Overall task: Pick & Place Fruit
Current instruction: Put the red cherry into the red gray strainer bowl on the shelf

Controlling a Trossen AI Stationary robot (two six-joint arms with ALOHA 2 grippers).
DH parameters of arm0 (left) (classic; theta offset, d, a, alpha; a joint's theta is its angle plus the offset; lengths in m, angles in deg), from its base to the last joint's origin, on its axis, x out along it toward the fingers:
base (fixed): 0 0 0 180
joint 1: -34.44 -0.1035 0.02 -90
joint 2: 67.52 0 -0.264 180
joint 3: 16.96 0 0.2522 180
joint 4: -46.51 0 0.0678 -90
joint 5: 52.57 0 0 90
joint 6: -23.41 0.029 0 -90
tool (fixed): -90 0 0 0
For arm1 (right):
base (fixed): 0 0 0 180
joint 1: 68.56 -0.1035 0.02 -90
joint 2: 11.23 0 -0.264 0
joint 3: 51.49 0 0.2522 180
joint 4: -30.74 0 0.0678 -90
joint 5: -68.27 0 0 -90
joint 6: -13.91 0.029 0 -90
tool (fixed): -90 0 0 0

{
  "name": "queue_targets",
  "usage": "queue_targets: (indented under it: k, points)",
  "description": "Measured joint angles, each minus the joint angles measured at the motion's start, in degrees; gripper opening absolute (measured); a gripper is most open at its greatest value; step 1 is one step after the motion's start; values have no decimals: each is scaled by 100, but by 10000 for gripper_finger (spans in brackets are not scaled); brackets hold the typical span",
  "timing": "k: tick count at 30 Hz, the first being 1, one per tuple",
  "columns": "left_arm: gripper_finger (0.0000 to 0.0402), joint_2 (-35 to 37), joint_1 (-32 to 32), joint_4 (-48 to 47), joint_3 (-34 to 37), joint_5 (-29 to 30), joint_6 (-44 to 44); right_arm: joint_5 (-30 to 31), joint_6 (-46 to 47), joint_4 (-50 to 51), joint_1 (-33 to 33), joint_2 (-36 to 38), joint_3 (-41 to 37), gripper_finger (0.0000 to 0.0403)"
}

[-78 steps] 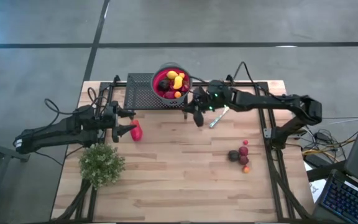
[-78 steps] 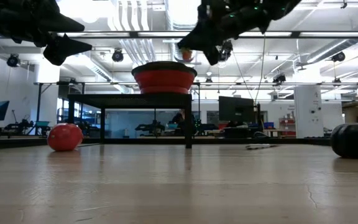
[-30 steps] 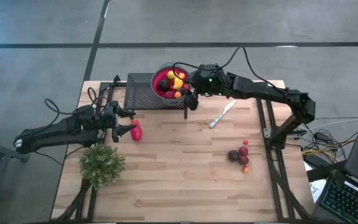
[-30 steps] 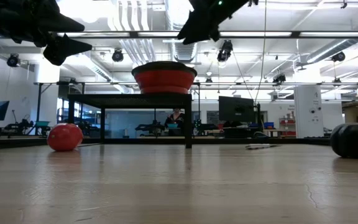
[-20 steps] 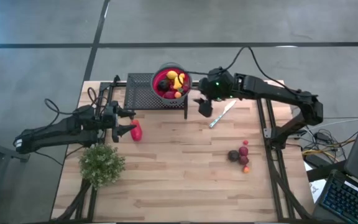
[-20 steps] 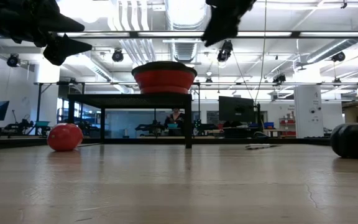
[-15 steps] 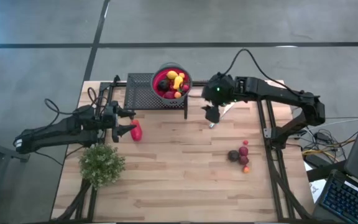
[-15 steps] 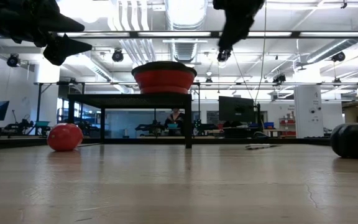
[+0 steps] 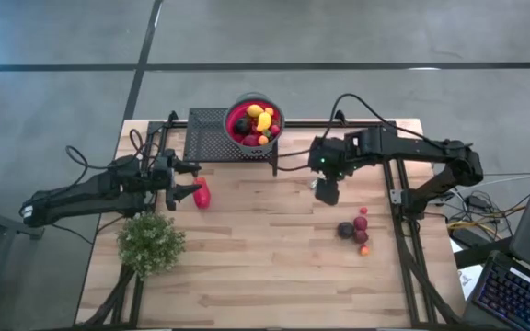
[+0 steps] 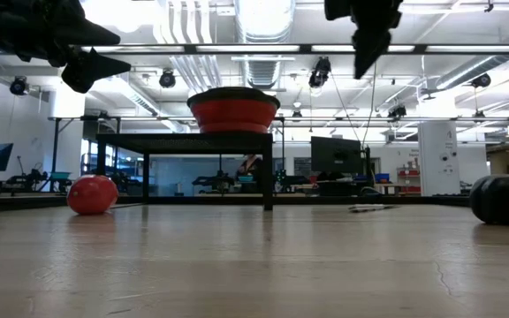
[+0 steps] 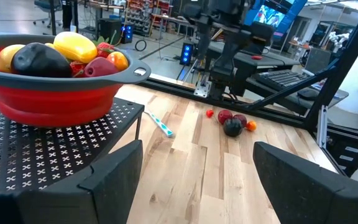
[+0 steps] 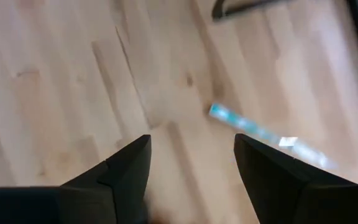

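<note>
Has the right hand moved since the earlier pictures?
Yes. The right hand, open and empty, has left the red bowl and now hangs over the bare table, nearer the loose fruits.

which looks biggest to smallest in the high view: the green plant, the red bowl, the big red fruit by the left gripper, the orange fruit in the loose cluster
1. green plant
2. red bowl, a bit smaller
3. big red fruit, partly hidden by the left gripper
4. orange fruit, clearly the smallest

The bowl stands on a raised rack, nearer the camera, so it may look slightly enlarged.

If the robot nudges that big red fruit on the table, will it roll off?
Probably a little: the large red fruit looks rounded and rests on a small patch of the flat wooden table. Its glossy skin may be slippery. Likely a light toy, though nothing here confirms that.
</note>
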Motion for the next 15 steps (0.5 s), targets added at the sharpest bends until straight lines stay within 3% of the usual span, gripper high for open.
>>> queue_targets:
  k: [10, 15]
  points:
    - [312, 1, -1, 0, -1, -1, 0, 8, 2591, 1170, -564, 0, -182, 256]
    - [312, 0, 0, 0, -1, -1, 0, 3, 3021, 1478, -597, 139, -575, 256]
